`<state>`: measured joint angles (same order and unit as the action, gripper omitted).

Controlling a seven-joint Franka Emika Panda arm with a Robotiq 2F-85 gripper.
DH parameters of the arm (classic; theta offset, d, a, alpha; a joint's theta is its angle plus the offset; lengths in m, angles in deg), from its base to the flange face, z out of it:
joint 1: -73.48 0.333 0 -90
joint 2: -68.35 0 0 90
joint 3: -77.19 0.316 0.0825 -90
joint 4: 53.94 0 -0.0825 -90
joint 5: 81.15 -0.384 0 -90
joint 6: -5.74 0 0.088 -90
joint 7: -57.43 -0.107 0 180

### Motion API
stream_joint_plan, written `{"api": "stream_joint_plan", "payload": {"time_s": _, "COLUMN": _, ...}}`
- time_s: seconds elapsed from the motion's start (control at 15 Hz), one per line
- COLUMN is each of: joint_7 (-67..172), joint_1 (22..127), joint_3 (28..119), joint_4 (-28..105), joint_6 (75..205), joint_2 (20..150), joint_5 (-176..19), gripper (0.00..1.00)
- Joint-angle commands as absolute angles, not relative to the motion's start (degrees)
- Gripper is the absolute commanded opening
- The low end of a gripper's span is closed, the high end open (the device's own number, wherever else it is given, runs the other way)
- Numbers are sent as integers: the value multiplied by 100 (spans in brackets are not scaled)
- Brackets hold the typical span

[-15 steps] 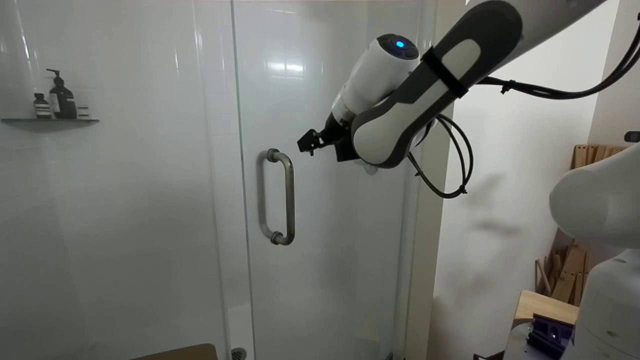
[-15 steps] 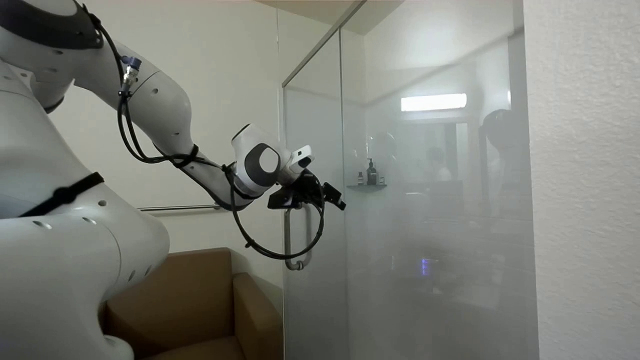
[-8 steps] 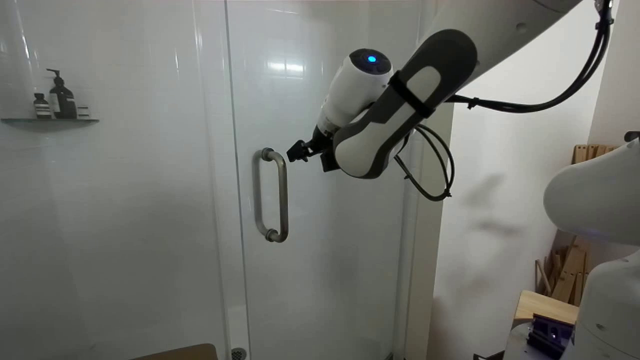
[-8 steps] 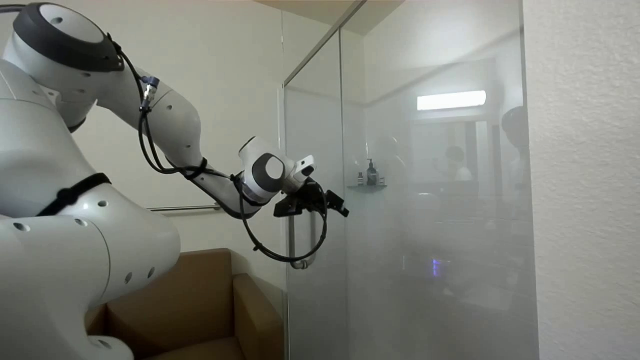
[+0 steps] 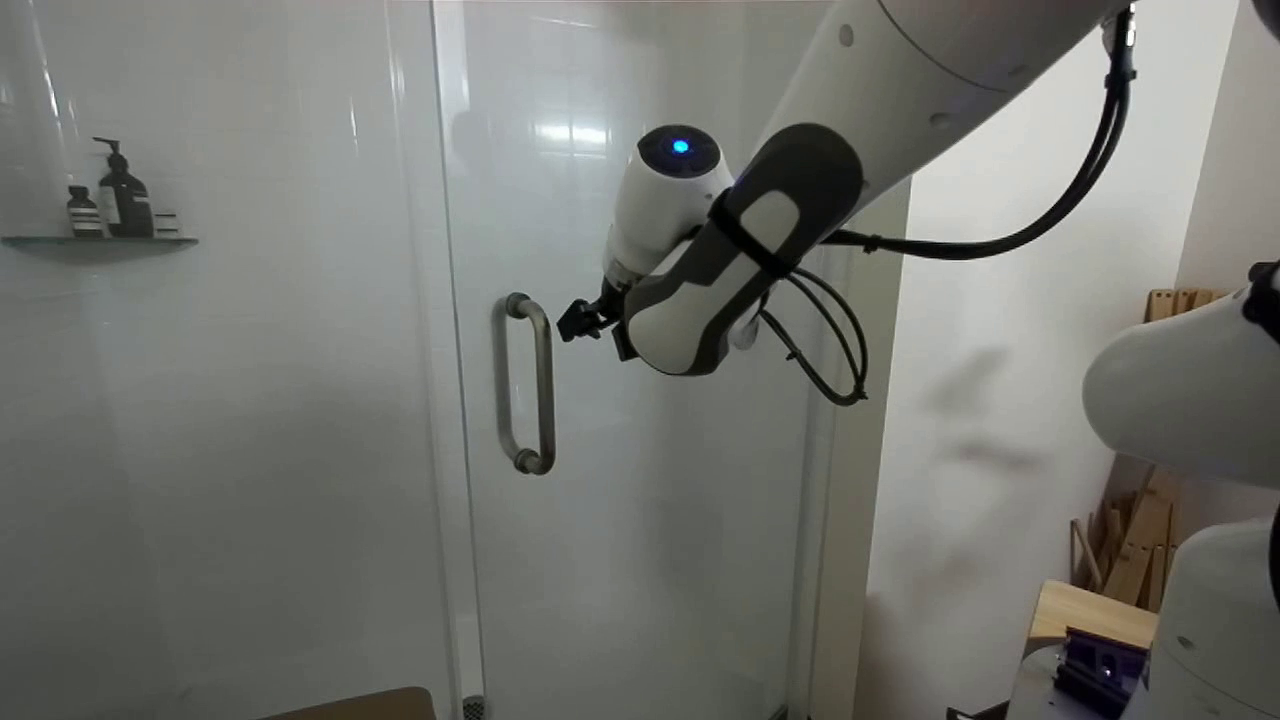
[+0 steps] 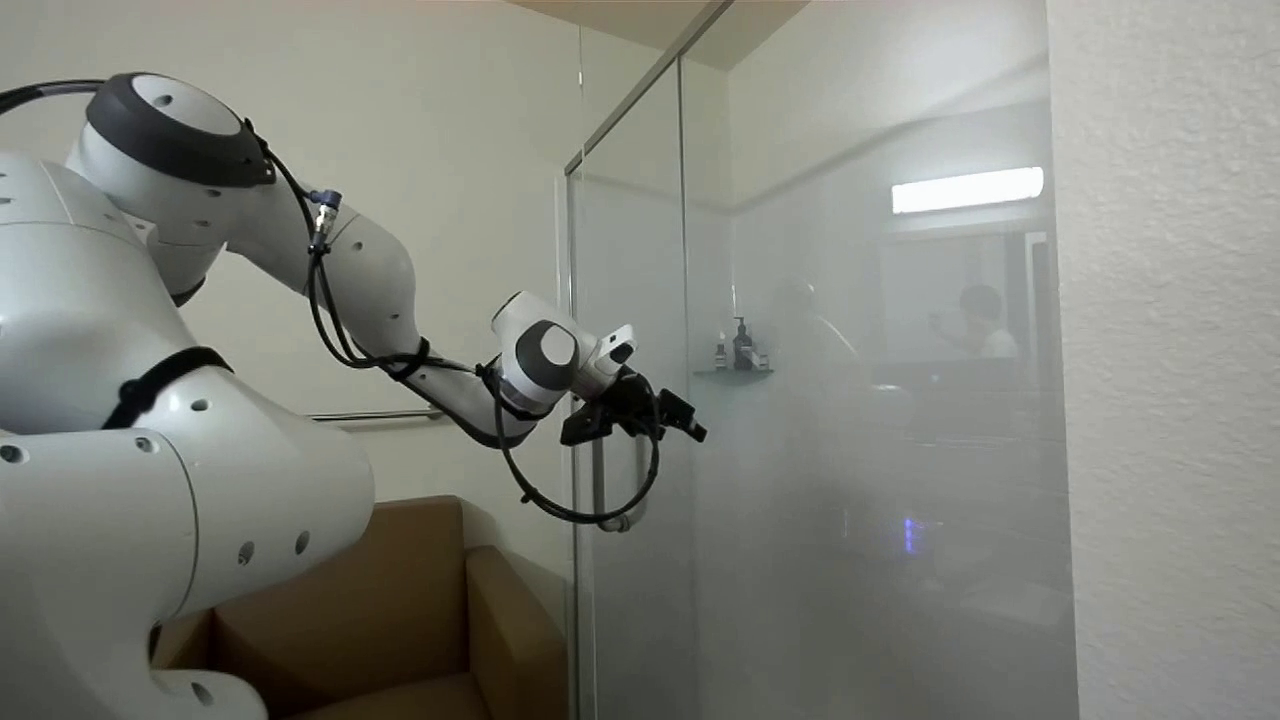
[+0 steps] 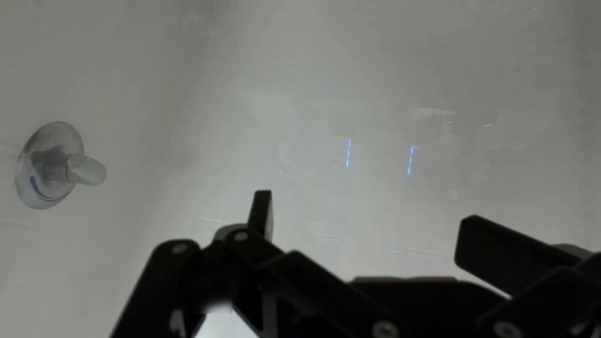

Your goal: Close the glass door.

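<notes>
The glass door [image 5: 640,560] is a tall clear panel, also seen in an exterior view [image 6: 860,620]. Its free edge stands slightly out from the frame line, so it looks ajar. The chrome loop handle [image 5: 545,390] is at mid height; in an exterior view the handle [image 6: 599,480] is partly behind the gripper and cable. My gripper [image 5: 575,322] is just right of the handle's upper end, facing the glass; it also shows in an exterior view [image 6: 685,418]. In the wrist view the gripper [image 7: 364,225] is open with nothing between the fingers. Contact with the glass cannot be told.
A corner shelf [image 6: 735,376] holds dark bottles [image 5: 125,200] behind the glass. A round metal valve [image 7: 87,170] shows in the wrist view. A brown armchair [image 6: 340,580] stands beside the shower, with a towel bar [image 6: 375,414] above. A textured wall [image 6: 1160,360] borders the panel.
The arm has moved left and down in one exterior image and right and down in the opposite image. The door's edge and handle have shifted the same sideways way, swinging toward the frame.
</notes>
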<state>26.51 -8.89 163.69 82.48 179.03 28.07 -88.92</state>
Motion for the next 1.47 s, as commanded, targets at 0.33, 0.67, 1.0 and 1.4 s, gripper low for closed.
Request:
{"api": "stream_joint_plan", "payload": {"time_s": 0.33, "joint_7": 2469, "joint_1": -1895, "joint_3": 17059, "joint_4": 7561, "joint_6": 17579, "joint_2": 1847, "joint_5": -9316, "gripper": 100}}
{"api": "stream_joint_plan", "payload": {"time_s": 0.67, "joint_7": 2388, "joint_1": -2248, "joint_3": 17181, "joint_4": 7193, "joint_6": 17489, "joint_2": 1242, "joint_5": -9446, "gripper": 100}}
{"api": "stream_joint_plan", "payload": {"time_s": 1.0, "joint_7": 2357, "joint_1": -2592, "joint_3": 17259, "joint_4": 6909, "joint_6": 17448, "joint_2": 885, "joint_5": -9494, "gripper": 100}}
{"api": "stream_joint_plan", "payload": {"time_s": 1.4, "joint_7": 2437, "joint_1": -2935, "joint_3": 17341, "joint_4": 6608, "joint_6": 17337, "joint_2": 746, "joint_5": -9574, "gripper": 100}}
